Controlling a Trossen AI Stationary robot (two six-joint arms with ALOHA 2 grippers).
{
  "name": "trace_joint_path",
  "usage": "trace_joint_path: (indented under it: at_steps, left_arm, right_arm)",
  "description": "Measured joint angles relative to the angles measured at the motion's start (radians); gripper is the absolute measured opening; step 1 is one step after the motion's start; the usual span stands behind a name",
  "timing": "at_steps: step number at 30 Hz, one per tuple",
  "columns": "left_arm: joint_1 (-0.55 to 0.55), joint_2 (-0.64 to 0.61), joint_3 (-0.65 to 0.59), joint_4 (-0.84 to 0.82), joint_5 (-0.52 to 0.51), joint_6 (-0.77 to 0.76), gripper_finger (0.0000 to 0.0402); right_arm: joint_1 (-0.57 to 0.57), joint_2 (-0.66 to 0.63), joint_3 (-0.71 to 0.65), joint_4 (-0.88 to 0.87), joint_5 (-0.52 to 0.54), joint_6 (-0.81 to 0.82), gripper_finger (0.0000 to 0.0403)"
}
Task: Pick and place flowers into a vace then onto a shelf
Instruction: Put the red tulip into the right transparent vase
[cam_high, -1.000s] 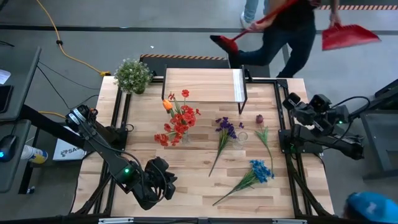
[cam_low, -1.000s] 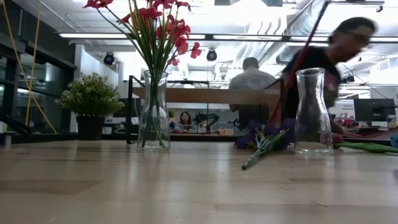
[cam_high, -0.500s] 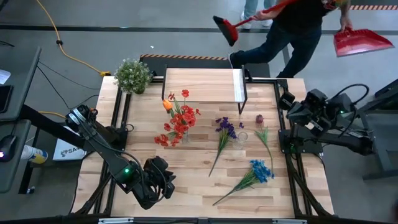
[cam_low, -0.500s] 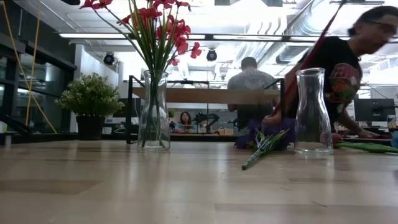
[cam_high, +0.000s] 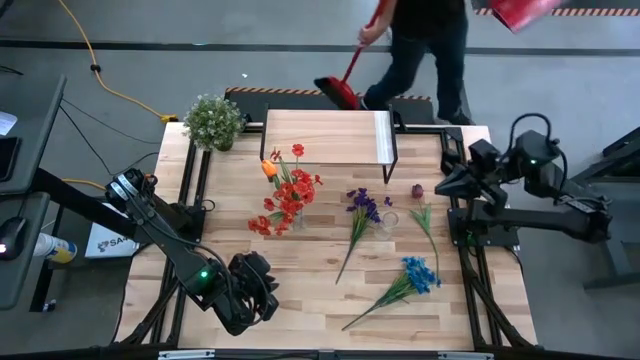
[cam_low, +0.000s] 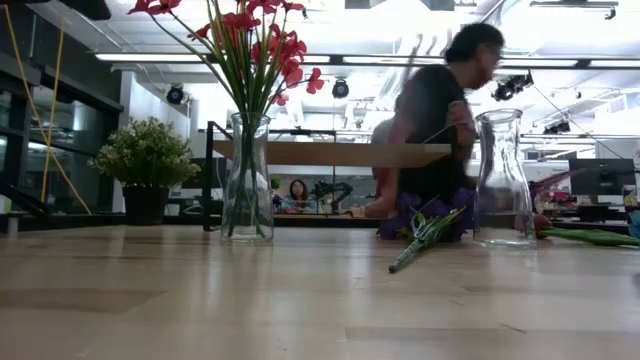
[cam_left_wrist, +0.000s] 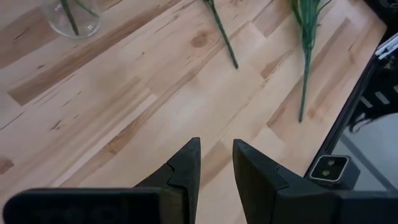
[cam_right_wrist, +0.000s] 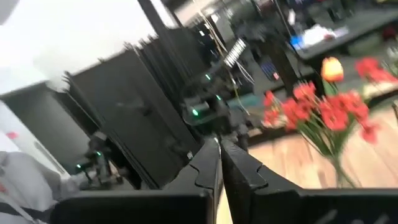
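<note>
Left arm folded low over surface (cam_high: 310, 300) near corner; left tool (cam_left_wrist: 216, 163) angled down at bare wood, fingers slightly parted, grasping nothing. Right arm raised at right edge, reaching toward shelf (cam_high: 325, 137); right tool (cam_right_wrist: 219, 155) clenched, empty, pointing across surface. Red flowers (cam_high: 288, 195) and tulip (cam_high: 269, 169) stand in vase (cam_low: 248, 180). Purple bunch (cam_high: 362, 208), rosebud (cam_high: 417, 190), blue bunch (cam_high: 418, 274) lie flat. Second vase (cam_low: 502, 180) empty.
</note>
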Motion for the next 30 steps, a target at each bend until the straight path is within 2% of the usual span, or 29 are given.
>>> trace_joint_path:
  at_steps: [12,22,30]
  left_arm:
    - [0.000,0.000,0.000,-0.014,0.053,0.000,0.0129]
    - [0.000,0.000,0.000,-0.034,0.055,0.024,0.0129]
    - [0.000,0.000,0.000,-0.036,0.055,0.023,0.0129]
  right_arm:
    - [0.000,0.081,0.094,-0.457,0.153,-0.056,0.0012]
    - [0.000,0.095,0.093,-0.873,0.361,-0.030,0.0012]
    - [0.000,0.099,0.029,-0.928,0.362,0.017,0.0012]
